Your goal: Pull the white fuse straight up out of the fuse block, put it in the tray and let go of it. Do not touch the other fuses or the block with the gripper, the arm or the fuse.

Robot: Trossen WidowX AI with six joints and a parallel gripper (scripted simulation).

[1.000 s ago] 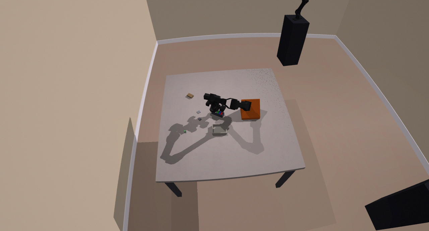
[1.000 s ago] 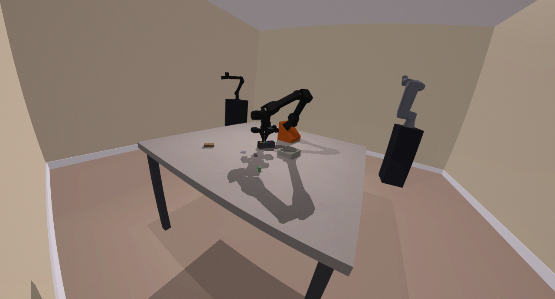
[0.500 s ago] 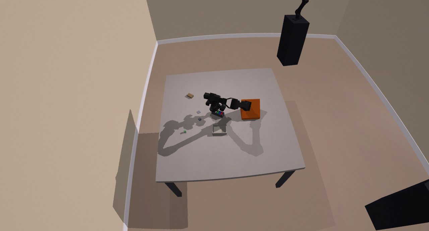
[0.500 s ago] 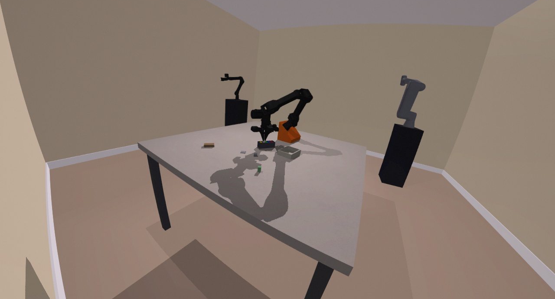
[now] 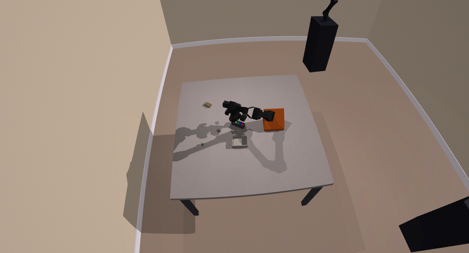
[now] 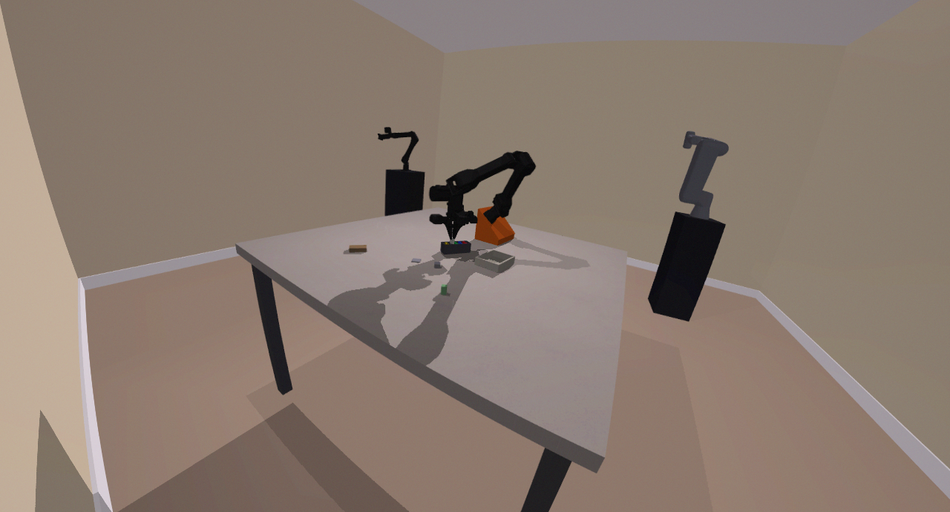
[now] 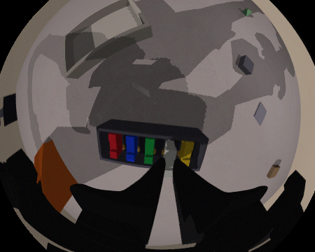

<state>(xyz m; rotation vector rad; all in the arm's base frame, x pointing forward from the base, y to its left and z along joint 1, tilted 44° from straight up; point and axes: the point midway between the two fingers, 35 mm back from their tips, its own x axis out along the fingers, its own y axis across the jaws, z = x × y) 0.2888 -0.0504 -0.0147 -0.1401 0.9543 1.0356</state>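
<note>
My gripper (image 6: 452,237) (image 7: 169,162) is shut on the white fuse (image 7: 169,150), just above the black fuse block (image 5: 236,125) (image 6: 456,249) (image 7: 154,127). In the wrist view the fuse overlaps the block's near rim and looks raised above the others; whether its foot is clear of the slot I cannot tell. The red fuse (image 7: 115,145), blue fuse (image 7: 131,147) and green fuse (image 7: 149,148) stand on one side of it, the yellow fuse (image 7: 187,150) on the other. The grey tray (image 5: 239,146) (image 6: 487,265) (image 7: 140,35) is empty, beyond the block in the wrist view.
The arm stands on an orange base (image 5: 278,123) (image 7: 56,175). A dark cube (image 5: 218,130) (image 7: 246,65), a flat grey tile (image 5: 216,122) (image 7: 260,113), a green piece (image 5: 202,143) (image 6: 443,289) and a brown block (image 5: 207,104) (image 6: 357,248) lie on the side of the block away from the base.
</note>
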